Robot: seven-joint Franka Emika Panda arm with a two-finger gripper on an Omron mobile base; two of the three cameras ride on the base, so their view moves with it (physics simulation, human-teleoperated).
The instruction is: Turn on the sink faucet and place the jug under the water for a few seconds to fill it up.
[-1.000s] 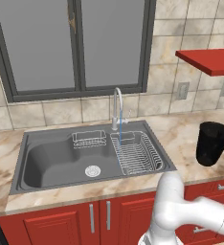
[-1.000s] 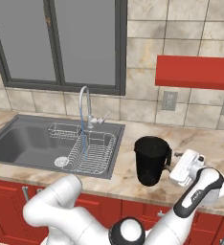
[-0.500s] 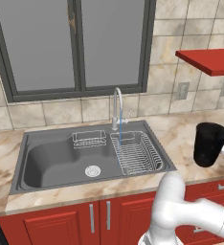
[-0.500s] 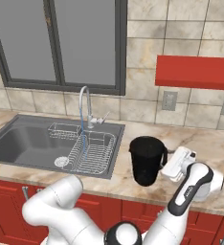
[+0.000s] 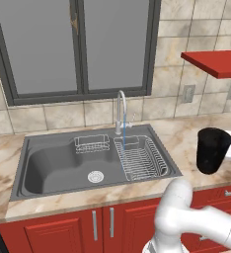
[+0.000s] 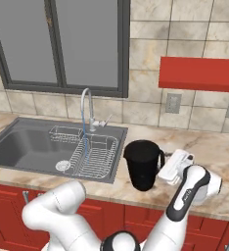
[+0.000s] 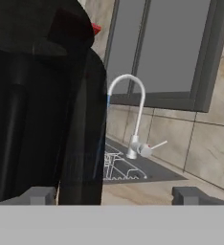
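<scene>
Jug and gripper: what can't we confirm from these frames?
- Contact: the jug hides the gripper fingertips in the right base view.
- Jug handle: the body fills the left of the hand view, with the handle a dark upright bar in front of it; fingertips stand wide apart.
- Gripper: cut off by the right edge in the left base view.

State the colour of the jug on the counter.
Matte black, body and loop handle alike; the jug shows best in the right base view.

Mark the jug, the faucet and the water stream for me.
jug [image 6: 143, 165], right base view, middle of its black body.
faucet [image 5: 120, 101], left base view, upper part of the chrome gooseneck.
water [image 5: 124, 136], left base view, middle of the thin blue stream.
</scene>
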